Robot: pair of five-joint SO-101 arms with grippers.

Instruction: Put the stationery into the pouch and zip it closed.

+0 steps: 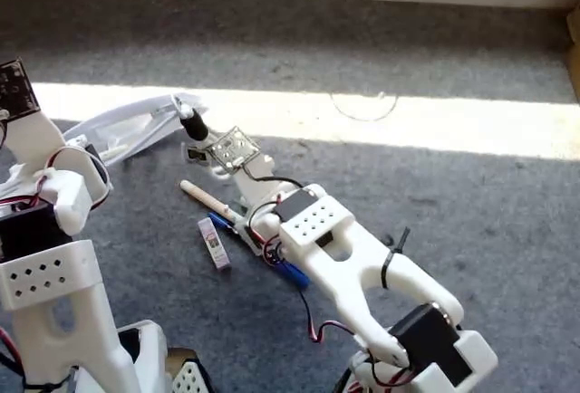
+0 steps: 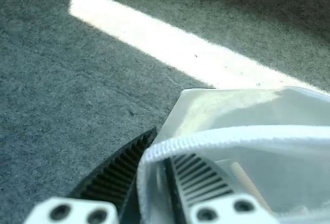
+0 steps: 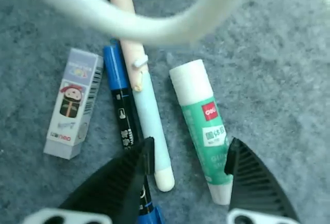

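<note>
from where i stand, the left pincer [image 2: 162, 154] is clamped on the woven rim of the pouch [image 2: 242, 131], one ribbed jaw outside the clear wall and the other showing through it from within. that hold looks meant to lift the rim and prop the mouth open, so things can be fed in without the soft bag folding flat. in the high view the pouch [image 1: 136, 130] lies at the left of the grey surface [image 1: 453, 230], its mouth turned toward the pile of stationery near it. a pale stick-like thing is in it already, as far as i can judge. its pale shape shows through the clear wall in the left wrist view. the right pincer [image 3: 192, 146] hangs spread wide and empty over the stationery, which lies close together: an eraser [image 3: 72, 105] in its sleeve, a blue pen [image 3: 121, 115] just beside it, a pale pen [image 3: 147, 110] touching the blue one, and a glue stick [image 3: 203, 126] a little apart. the jaws straddle the gap between the pale pen and the glue stick, which suggests one of them is the next pick. the zip waits until everything is in.
</note>
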